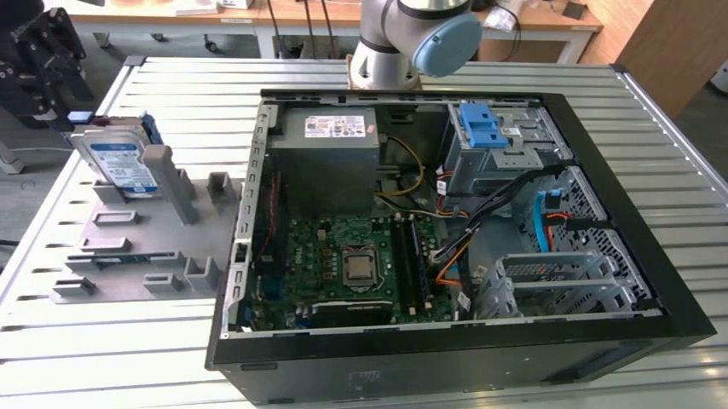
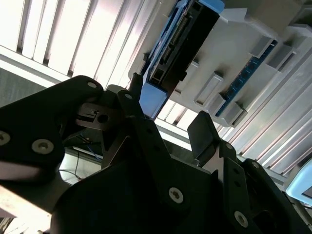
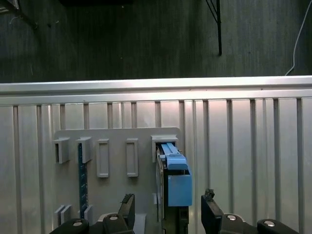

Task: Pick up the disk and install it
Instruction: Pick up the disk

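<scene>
You see the disk (image 3: 174, 170) standing on edge in its grey holder (image 3: 117, 139), leaving both faces exposed. The gripper (image 3: 168, 201) is spread, one finger either side.

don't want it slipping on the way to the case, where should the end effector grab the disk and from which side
Probably pinch the disk across its thickness, a finger on each broad flat face, at the free upper end. It stands on edge in the grey holder, lower part slotted in, so come from above. The open end effector straddles it.
</scene>
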Controlling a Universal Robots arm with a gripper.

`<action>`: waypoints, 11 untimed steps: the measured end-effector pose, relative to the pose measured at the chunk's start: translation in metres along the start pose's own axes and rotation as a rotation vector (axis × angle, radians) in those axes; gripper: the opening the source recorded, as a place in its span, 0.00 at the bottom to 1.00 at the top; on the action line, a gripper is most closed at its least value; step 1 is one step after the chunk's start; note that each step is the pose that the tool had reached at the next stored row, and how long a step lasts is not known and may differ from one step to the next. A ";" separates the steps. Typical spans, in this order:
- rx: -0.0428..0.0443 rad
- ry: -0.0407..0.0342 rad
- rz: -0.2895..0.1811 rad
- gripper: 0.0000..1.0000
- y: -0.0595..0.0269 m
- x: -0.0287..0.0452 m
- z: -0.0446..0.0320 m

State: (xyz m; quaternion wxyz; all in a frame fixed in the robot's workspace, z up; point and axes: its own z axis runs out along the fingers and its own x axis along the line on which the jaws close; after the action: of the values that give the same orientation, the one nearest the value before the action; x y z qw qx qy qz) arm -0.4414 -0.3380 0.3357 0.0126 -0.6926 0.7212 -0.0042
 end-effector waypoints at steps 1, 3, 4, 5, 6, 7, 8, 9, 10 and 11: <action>0.0000 0.0000 0.000 0.65 0.0000 0.0000 0.0000; 0.0000 0.0001 0.000 0.65 0.0001 0.0000 0.0001; 0.0000 0.0008 0.000 0.65 0.0003 -0.0001 0.0001; 0.0003 0.0026 0.000 0.65 0.0005 -0.0003 0.0003; 0.0005 0.0047 0.000 0.65 0.0007 -0.0005 0.0005; 0.0004 0.0065 0.000 0.65 0.0011 -0.0009 0.0008; 0.0003 0.0074 0.000 0.65 0.0018 -0.0018 0.0010; 0.0003 0.0075 0.000 0.65 0.0024 -0.0028 0.0013; 0.0003 0.0075 0.000 0.65 0.0028 -0.0042 0.0017; 0.0003 0.0076 0.000 0.65 0.0032 -0.0054 0.0022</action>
State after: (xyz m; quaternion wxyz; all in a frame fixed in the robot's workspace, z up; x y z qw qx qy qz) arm -0.4442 -0.3325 0.3335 0.0099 -0.6927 0.7211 -0.0070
